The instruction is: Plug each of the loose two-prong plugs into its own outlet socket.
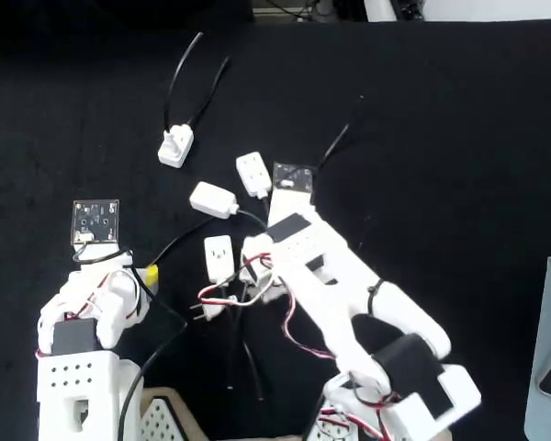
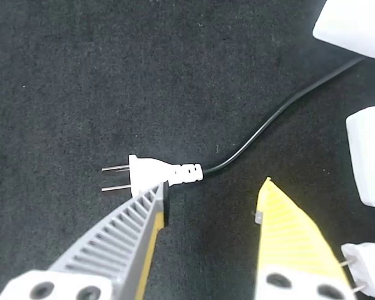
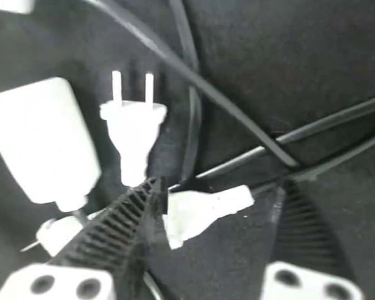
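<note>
Left wrist view — plug [image 2: 156, 173] lies at spread pincer's [image 2: 214, 185] grey fingertip [image 2: 151, 201].

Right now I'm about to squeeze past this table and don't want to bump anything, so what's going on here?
Several white plastic outlet sockets and white two-prong plugs on black cords lie on a black cloth table. The left gripper is open, its grey finger right beside one white two-prong plug that lies flat on the cloth. The right gripper is open around a second white plug. Neither plug is clamped or plugged in yet.
</note>
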Motion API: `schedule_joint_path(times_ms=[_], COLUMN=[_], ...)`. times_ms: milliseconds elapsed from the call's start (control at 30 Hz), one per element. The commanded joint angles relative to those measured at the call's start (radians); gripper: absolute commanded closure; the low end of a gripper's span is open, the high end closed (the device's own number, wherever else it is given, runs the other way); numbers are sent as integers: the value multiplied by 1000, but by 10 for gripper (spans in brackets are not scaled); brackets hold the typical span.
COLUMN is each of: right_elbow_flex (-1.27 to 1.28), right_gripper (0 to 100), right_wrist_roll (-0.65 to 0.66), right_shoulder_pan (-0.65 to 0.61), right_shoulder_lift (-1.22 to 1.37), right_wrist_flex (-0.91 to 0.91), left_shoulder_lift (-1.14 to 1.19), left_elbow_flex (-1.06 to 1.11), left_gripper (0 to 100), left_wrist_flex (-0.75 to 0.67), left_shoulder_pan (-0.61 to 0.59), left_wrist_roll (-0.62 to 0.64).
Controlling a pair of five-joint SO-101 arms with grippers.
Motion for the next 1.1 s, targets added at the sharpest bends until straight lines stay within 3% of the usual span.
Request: schedule_joint_path(times_ms=[0,67,667,900,1067], right_elbow_flex=[-82,-117,-325,-277,-282], right_gripper=[904,992,978,808,786], right_wrist_roll=[-15,-15,37,25,-26], right_shoulder_pan=[-6,-6,-14,-49,-104], right_shoulder_lift=[10,10,21,94,202], right_wrist_flex=[15,51,477,473,448], left_shoulder_lift=[-11,-11,-11,-11,-11], left_elbow_flex=[-8,-8,-8,-8,-8], left_gripper=[762,762,762,762,762], left_wrist_flex=[-18,-18,-18,-18,-18], left_shoulder_pan=[-10,-10,-10,-10,-10], left_wrist_roll=[-8,-8,-9,-9,-9])
